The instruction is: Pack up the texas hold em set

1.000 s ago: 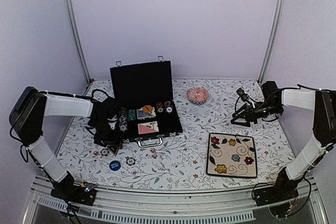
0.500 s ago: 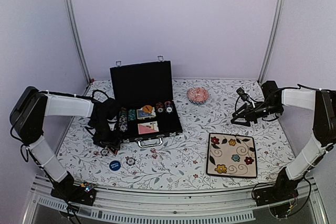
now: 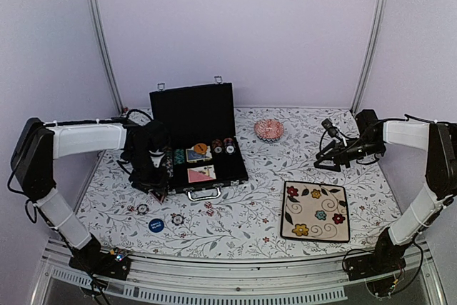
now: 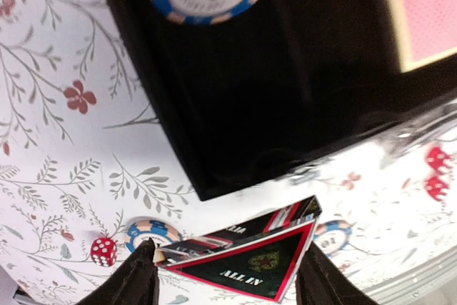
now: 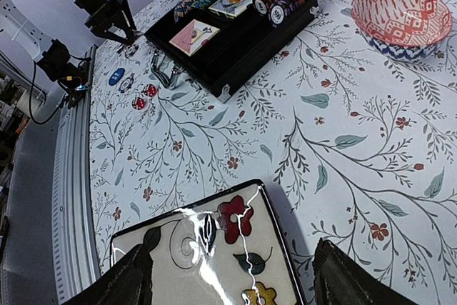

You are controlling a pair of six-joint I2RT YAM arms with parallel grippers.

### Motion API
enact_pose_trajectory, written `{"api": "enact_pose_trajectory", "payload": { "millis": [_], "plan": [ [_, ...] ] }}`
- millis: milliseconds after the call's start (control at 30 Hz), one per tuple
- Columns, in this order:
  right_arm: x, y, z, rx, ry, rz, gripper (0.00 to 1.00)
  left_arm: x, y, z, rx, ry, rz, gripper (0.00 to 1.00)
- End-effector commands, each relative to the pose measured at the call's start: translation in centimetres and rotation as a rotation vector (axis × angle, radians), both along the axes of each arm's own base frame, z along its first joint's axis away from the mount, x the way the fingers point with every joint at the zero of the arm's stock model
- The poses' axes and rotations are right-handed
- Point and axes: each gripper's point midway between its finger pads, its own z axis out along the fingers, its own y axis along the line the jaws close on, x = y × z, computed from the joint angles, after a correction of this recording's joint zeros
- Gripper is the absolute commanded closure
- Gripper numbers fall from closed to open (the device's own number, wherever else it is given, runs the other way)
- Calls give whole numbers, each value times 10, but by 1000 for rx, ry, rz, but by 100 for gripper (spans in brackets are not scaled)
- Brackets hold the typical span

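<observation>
— Where do we see the case (image 3: 203, 156)?
— Open on the table (image 3: 243, 212), lid upright, chips (image 5: 275, 1) inside; our left gripper (image 4: 228, 280) hangs at its near left corner, jaws pinched on a triangular ALL IN marker (image 4: 246, 262)
— And our right gripper (image 5: 232, 283)?
— Jaws spread wide, holding nothing; near the flowered plate (image 5: 214, 248)

1. Top external: high, from near edge, faces down over whole table (image 3: 243, 208).
2. Left wrist: very close, above case (image 4: 271, 105) corner.
3. Right wrist: farther, looks across plate (image 5: 207, 248) toward case; all share case.
</observation>
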Motion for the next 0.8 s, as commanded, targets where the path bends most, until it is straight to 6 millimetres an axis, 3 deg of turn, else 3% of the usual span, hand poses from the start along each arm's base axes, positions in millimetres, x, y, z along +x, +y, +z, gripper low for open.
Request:
{"api": "enact_pose_trajectory", "payload": {
  "millis": [0, 100, 233, 367, 533, 600, 767],
  "plan": [
    [2, 4, 7, 27, -8, 21, 22, 14, -30, 54, -84, -62, -46, 42],
    [2, 6, 7, 24, -8, 25, 22, 38, -56, 75, -135, -127, -72, 42],
    [2, 6, 9, 22, -15, 23, 22, 71, -86, 82, -175, -198, -85, 42],
    [1, 5, 11, 20, -23, 22, 22, 90, -116, 67, -213, -217, -104, 42],
    [1, 6, 10, 19, -19, 22, 22, 117, -131, 45, -212, -265, -80, 42],
    [1, 5, 9, 18, -16, 20, 22, 121, -137, 39, -233, -270, -73, 42],
    [0, 5, 9, 11, -20, 21, 22, 116, -141, 5, -231, -222, -57, 42]
  ]
}}
